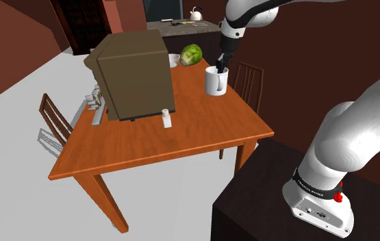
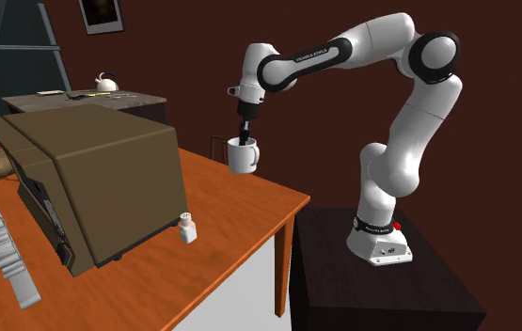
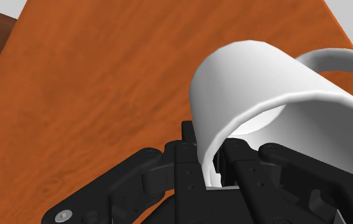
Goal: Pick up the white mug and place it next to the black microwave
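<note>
- 1 desk [image 1: 181, 140]: a rectangular top of orange-brown wood with clear grain, on straight legs.
- 2 chairs of dark wood with slatted backs: 1 [image 1: 53, 120] at the desk's end on the shoulder view's left, 1 [image 1: 250, 82] at its far right side.
- 1 microwave [image 1: 137, 75]: a boxy, matte, olive-brown body standing on the desk.
- 1 green round fruit [image 1: 192, 55] behind the microwave.
- 1 white mug [image 1: 216, 82]: smooth and cylindrical with 1 loop handle. It is upright near the desk's far edge, apart from the microwave on the shoulder view's right. I cannot tell whether its base touches the wood.
- 2 black fingers [image 1: 220, 66]: barely parted, pinching the mug's wall at the rim, 1 inside the cup and 1 outside.
- 1 small white shaker [image 1: 166, 118]: a short capped cylinder on the desk by the microwave's near corner.
</note>
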